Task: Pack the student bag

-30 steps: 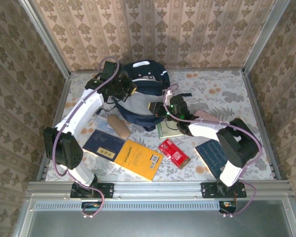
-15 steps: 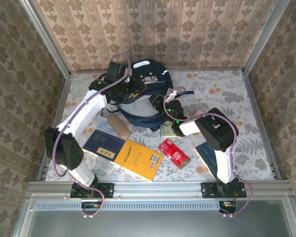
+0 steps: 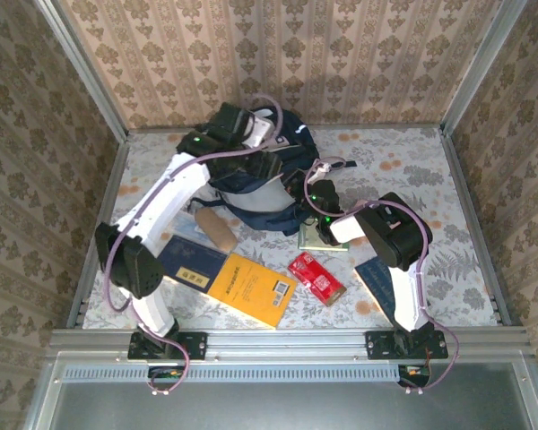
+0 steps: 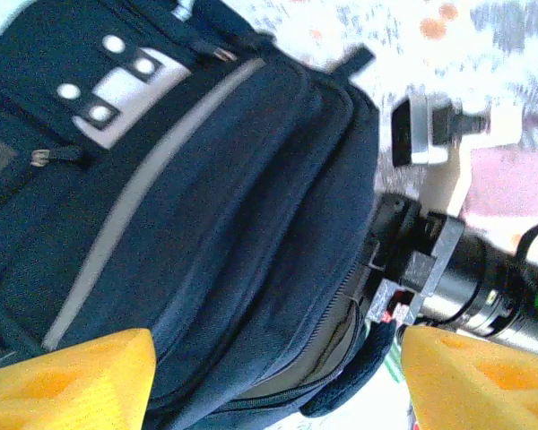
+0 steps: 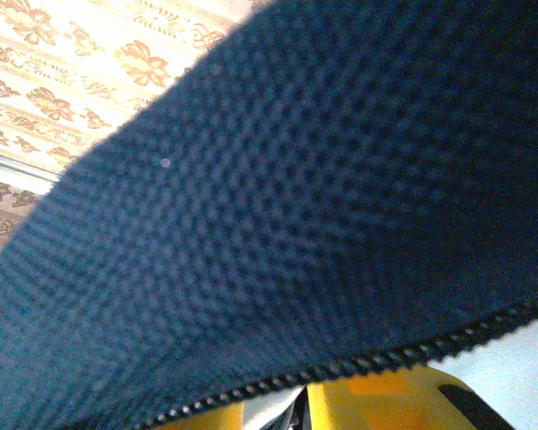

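The student bag [image 3: 294, 145] lies at the worktop's [image 3: 412, 170] far middle. Your left hand [image 4: 269, 385] gapes empty above it. Your right hand [image 3: 307, 184] is at its zip edge, grip unclear. The fabric may slip and close the opening.

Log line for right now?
left fingers open over student bag | right fingers part open at its zipper edge

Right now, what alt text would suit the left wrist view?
A navy bag with a grey stripe lies under the left tool, whose two yellow fingers stand wide apart. At right, the right arm reaches the bag's zipper edge.
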{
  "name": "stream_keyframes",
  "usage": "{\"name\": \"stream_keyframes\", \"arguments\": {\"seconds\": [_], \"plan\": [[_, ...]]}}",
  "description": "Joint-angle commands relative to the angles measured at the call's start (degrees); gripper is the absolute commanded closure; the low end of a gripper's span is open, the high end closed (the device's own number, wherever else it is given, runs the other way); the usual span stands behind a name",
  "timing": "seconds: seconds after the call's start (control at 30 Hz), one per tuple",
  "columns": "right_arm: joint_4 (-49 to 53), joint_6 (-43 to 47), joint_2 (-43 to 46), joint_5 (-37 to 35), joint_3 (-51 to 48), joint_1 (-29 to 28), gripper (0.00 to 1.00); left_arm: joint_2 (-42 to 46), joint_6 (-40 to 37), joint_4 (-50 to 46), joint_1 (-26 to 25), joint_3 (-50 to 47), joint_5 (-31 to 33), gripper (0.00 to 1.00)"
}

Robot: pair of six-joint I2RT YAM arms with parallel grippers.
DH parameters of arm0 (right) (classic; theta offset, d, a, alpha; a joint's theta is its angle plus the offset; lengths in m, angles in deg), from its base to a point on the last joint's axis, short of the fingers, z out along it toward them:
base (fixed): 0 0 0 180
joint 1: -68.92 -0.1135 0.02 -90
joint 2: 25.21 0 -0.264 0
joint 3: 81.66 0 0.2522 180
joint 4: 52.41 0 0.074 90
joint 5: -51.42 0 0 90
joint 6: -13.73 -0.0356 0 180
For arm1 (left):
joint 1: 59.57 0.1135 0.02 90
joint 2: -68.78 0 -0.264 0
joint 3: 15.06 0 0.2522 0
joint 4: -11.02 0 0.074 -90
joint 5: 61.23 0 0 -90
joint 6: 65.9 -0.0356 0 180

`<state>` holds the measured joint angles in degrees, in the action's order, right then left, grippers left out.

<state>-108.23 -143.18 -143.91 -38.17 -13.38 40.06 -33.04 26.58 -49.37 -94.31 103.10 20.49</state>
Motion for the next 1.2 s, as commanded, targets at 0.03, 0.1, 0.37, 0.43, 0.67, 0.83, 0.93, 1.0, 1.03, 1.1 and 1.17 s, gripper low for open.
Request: {"name": "stream_keyframes", "arguments": {"seconds": [0.03,0.1,0.37,0.43,0.67,0.83,0.93,1.0,1.03,1.1,1.17], "plan": [[-2.6,-1.5,-0.5,-0.4,0.6,0.9,0.75,-5.3,-12.9,-7.5,-2.8,6.5,1.5,0.23],[-2.4,-1.1,-0.3,-0.4,0.4,0.9,0.75,-7.0,-14.3,-7.7,-3.0,7.4,1.3,0.22],[-1.5,-0.6,0.7,0.6,0.3,1.1,0.77,-12.0,-14.2,-3.4,-3.1,7.7,12.0,0.28],[-1.3,-0.5,0.8,0.7,0.2,1.1,0.78,-12.3,-13.8,-2.0,-3.0,7.5,12.5,0.33],[-0.7,-0.1,1.2,1.6,0.3,1.2,0.81,-15.0,-13.5,-1.4,-2.6,9.9,13.7,0.66],[4.1,4.5,4.5,2.9,0.1,1.1,0.81,-15.1,-10.5,-2.8,-0.4,11.5,8.6,1.0],[10.6,10.8,8.4,5.9,0.1,1.1,0.78,-11.3,-5.1,1.6,3.4,8.6,3.8,1.0],[13.8,16.3,11.3,10.3,-0.2,0.9,0.75,-7.7,0.2,5.9,7.0,6.2,0.4,1.0],[15.3,19.2,13.1,12.0,-0.6,0.8,0.74,-5.8,3.1,8.5,9.5,4.5,-1.2,1.0],[19.9,24.8,16.5,13.5,-0.9,-0.2,0.72,-2.6,8.8,13.7,13.8,1.6,-3.3,1.0],[24.9,30.6,19.8,14.4,-0.7,-1.5,0.72,-0.9,14.0,16.8,17.5,0.4,-3.4,1.0]]}}
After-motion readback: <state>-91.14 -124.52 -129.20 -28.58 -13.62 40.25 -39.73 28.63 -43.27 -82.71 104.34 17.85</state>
